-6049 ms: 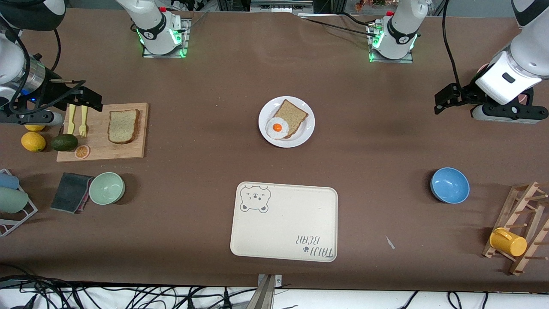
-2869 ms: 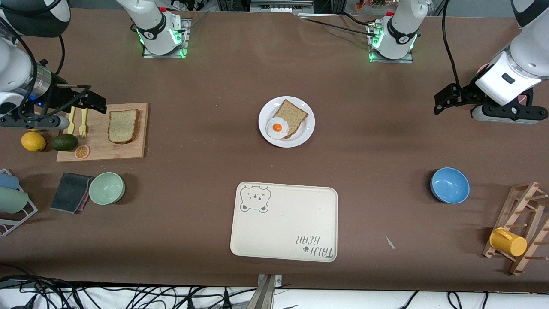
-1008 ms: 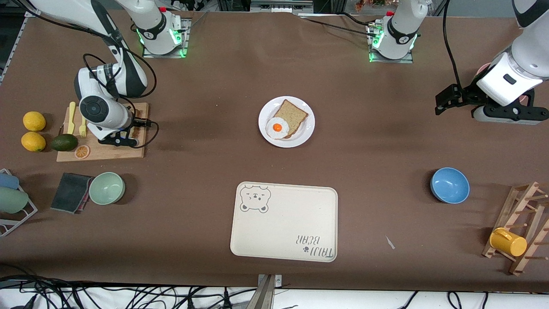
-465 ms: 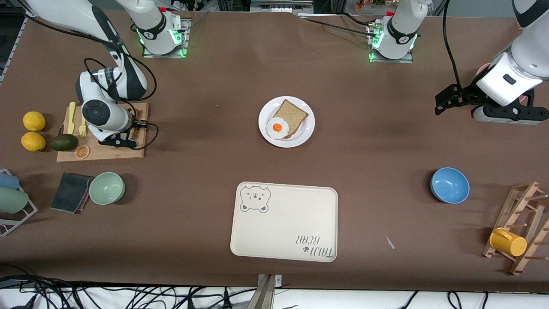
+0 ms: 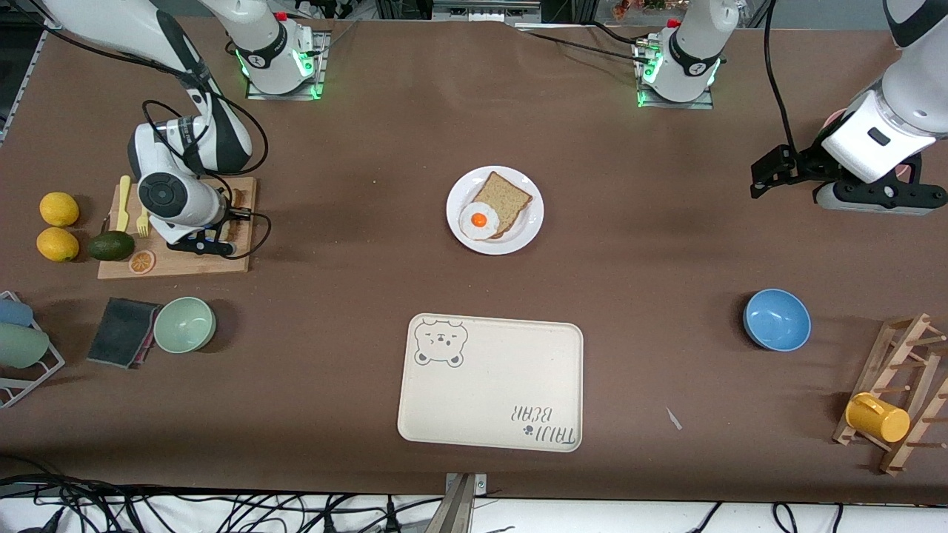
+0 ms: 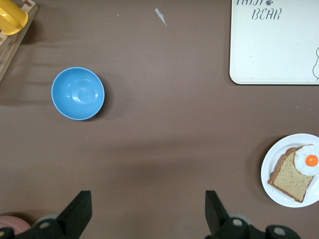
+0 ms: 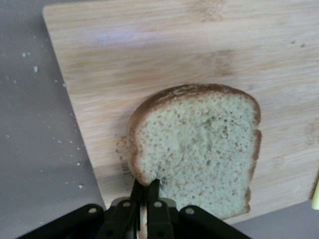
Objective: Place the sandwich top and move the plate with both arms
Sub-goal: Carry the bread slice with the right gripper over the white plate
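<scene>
Your right gripper (image 7: 143, 191) had pinched shut on the crust edge of the sandwich top (image 7: 199, 144), which lay on the wooden cutting board (image 7: 149, 50). Your left gripper (image 6: 147, 211) waited, fingers wide apart and empty, over bare table. The plate (image 5: 527, 231) sat mid-table.

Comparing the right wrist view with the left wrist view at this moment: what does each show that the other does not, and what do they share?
Only the right wrist view shows the sandwich top lying on the wooden cutting board, with the right gripper shut on the slice's edge.

Only the left wrist view shows the plate holding the base slice and fried egg, the blue bowl, a corner of the bear tray, and the left gripper open, waiting above bare table.

Both show only the brown table surface; no object appears in both.
</scene>
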`<state>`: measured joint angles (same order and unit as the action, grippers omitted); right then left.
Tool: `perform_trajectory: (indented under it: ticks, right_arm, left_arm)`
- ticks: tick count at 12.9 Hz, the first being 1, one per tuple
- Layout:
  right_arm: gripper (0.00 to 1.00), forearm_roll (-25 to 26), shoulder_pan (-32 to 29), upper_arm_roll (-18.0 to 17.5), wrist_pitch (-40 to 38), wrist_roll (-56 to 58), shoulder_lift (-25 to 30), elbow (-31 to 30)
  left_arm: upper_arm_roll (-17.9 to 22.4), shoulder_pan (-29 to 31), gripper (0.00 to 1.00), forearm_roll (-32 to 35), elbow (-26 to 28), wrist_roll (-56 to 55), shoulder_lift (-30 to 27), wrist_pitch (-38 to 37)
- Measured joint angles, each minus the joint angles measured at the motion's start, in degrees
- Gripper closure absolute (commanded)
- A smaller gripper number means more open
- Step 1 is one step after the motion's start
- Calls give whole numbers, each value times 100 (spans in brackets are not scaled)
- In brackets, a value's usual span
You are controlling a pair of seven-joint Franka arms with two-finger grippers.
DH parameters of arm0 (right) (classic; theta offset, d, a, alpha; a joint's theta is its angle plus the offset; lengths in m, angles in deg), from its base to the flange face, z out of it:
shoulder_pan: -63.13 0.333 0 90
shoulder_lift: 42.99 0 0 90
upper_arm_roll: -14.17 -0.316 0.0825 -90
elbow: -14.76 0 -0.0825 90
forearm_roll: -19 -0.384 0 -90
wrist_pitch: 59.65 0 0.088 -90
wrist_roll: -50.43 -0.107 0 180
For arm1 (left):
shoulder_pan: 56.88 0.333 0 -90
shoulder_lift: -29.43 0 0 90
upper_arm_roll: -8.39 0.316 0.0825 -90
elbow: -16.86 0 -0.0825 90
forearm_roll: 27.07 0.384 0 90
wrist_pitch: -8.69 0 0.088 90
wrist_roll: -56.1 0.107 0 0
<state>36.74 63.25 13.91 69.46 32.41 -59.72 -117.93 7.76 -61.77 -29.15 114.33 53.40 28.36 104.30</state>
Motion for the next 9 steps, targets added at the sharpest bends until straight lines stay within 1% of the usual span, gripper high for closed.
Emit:
perform_trajectory:
  ticks: [2, 4, 6, 9]
  right_arm:
    - [100, 0, 5, -91, -750, 0, 3, 421]
    - [100, -6, 12, -339, -1605, -11, 16, 994]
    - [100, -36, 26, -690, -2382, -52, 27, 1590]
    - [100, -291, 132, -1411, -3278, -370, 22, 2518]
  left_arm:
    - [0, 0, 0, 0, 0, 0, 0, 0]
    - [0, 0, 0, 0, 0, 0, 0, 0]
    - [0, 0, 0, 0, 0, 0, 1, 0]
    - [0, 1, 0, 0, 0, 0, 2, 0]
